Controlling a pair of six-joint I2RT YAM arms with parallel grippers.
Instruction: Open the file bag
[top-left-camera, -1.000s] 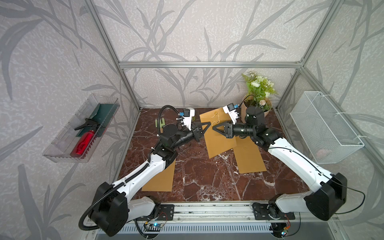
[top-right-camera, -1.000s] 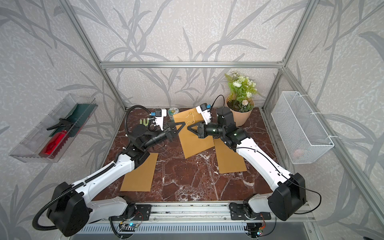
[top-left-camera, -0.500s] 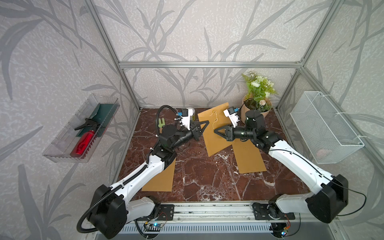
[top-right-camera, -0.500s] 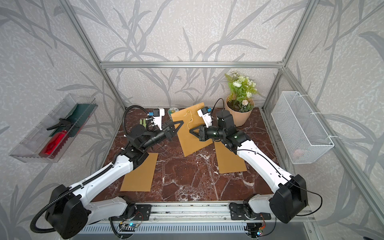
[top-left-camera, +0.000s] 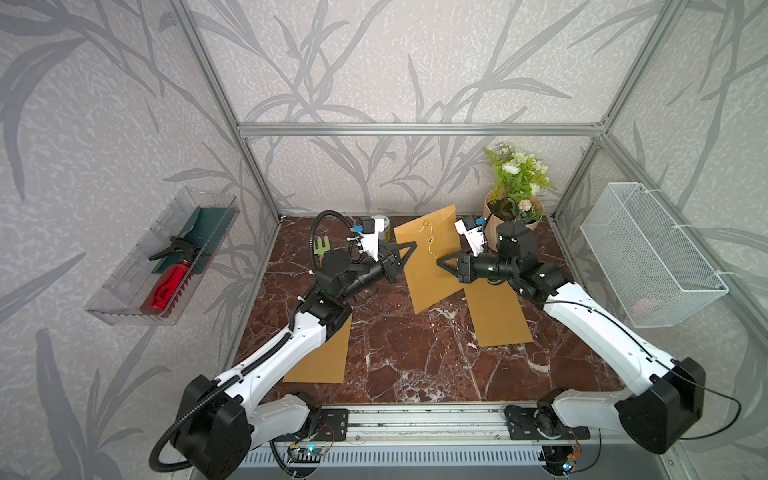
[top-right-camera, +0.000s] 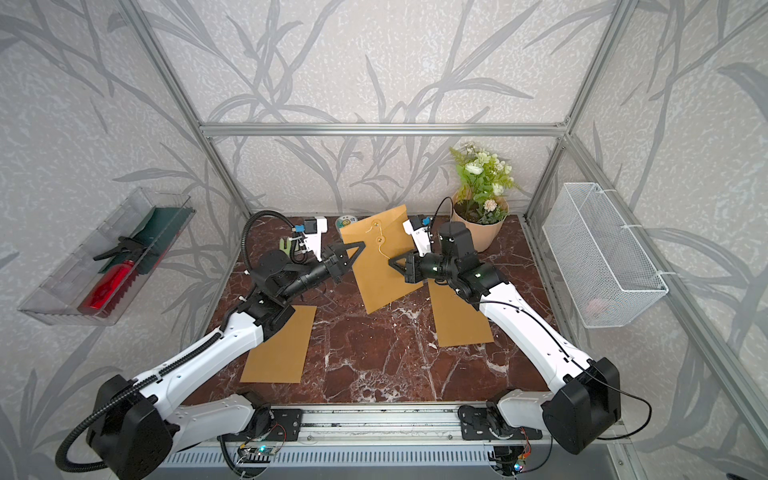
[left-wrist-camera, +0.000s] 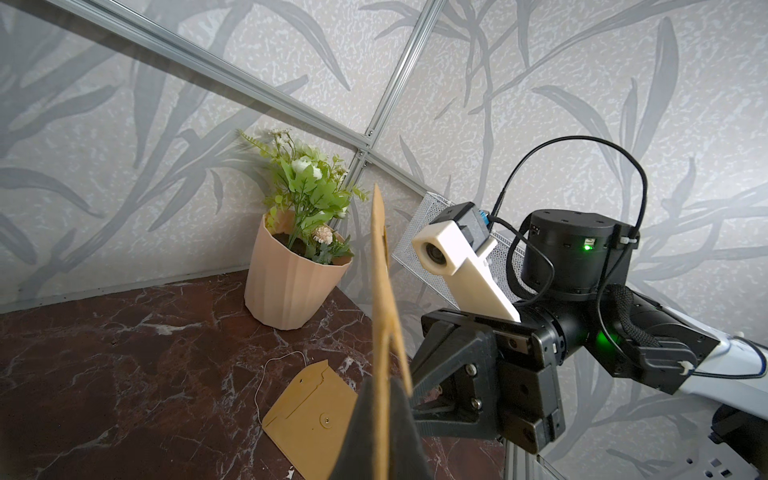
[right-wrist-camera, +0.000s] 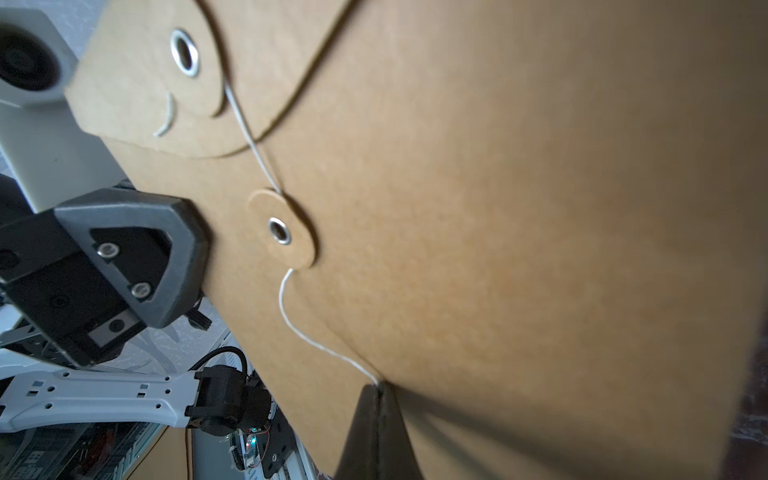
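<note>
While left gripper (top-left-camera: 409, 249) clamps the file bag (top-left-camera: 430, 280) by its edge, right gripper (top-left-camera: 440, 261) pinches the string (right-wrist-camera: 281, 297) leading off the lower button (right-wrist-camera: 282, 235).

Both closed, left end effector (top-left-camera: 410, 248) faces right end effector (top-left-camera: 439, 261).

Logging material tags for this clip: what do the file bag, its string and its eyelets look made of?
The file bag looks like brown kraft paper or thin card: matte, fibrous, flat though held up. The string: thin white cord, perhaps cotton or waxed thread, curling loosely. The eyelets: shiny silver rings, likely metal, set in round paper discs.
</note>
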